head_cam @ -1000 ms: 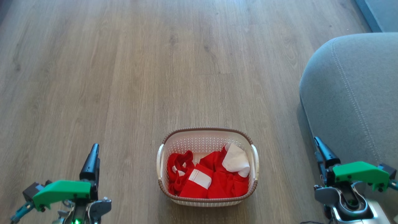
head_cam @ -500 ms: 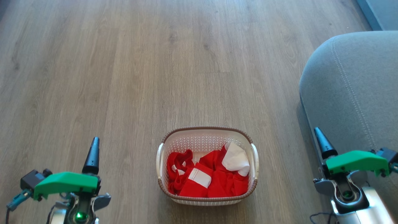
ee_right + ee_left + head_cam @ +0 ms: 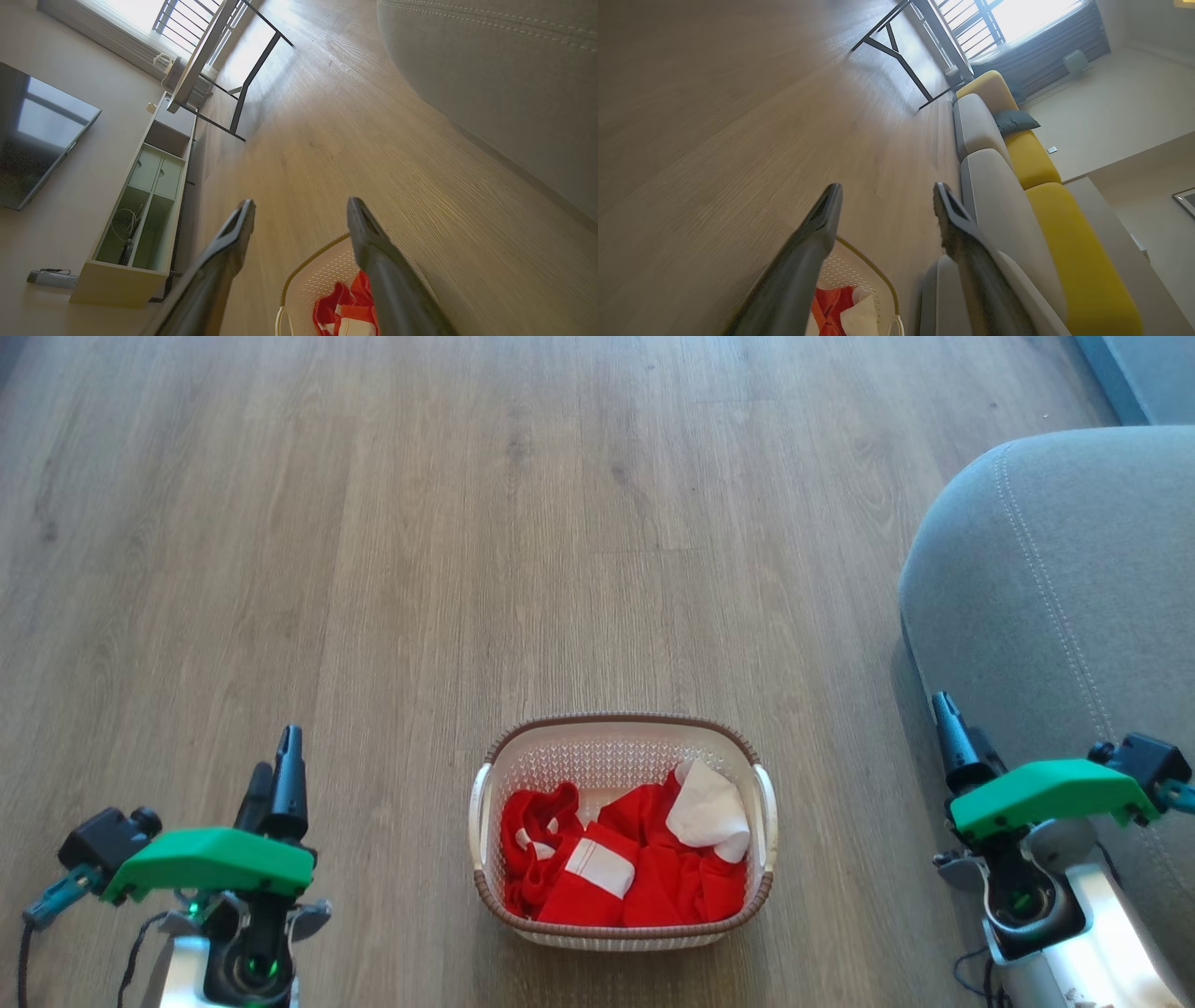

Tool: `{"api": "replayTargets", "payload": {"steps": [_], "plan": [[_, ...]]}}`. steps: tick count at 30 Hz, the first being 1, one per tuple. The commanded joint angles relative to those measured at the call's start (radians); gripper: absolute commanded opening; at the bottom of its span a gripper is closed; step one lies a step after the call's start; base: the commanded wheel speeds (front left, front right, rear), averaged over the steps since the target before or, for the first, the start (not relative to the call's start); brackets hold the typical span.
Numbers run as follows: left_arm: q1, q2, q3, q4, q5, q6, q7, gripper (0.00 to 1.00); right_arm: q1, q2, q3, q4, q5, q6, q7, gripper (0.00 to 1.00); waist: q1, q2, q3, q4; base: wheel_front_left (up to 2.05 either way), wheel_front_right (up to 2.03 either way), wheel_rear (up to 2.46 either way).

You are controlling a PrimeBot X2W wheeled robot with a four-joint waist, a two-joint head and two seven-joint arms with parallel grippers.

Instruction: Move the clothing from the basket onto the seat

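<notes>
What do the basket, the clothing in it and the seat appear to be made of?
Basket: probably moulded plastic, cream, matte; perforated walls, brown woven-look rim.
Clothing: soft fabric, red with white panels; it lies crumpled in folds.
Seat: grey textile upholstery, matte; fine weave and light stitching lines.

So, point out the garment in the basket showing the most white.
The clothing piece in the basket's far right corner: a broad white fold, while the others are red with small white panels.

Bare floor around basket; seat close at right.
</notes>
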Motion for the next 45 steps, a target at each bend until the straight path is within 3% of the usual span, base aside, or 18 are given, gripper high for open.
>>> {"api": "replayTargets", "payload": {"steps": [1, 45], "plan": [[-0.070, 0.015, 0.012, -0.027, 0.033, -0.004, -0.013, 1.00, -0.064, -0.025, 0.016, -0.024, -0.030, 0.003, -0.014, 1.00, 0.0000, 0.0000, 0.000, 0.000, 0.00, 0.00, 0.00], [-0.195, 0.021, -0.002, 0.042, 0.609, -0.006, -0.141, 1.00, -0.224, -0.088, 0.156, 0.065, -0.506, 0.006, -0.140, 1.00, 0.0000, 0.0000, 0.021, -0.001, 0.00, 0.00, 0.00]]}}
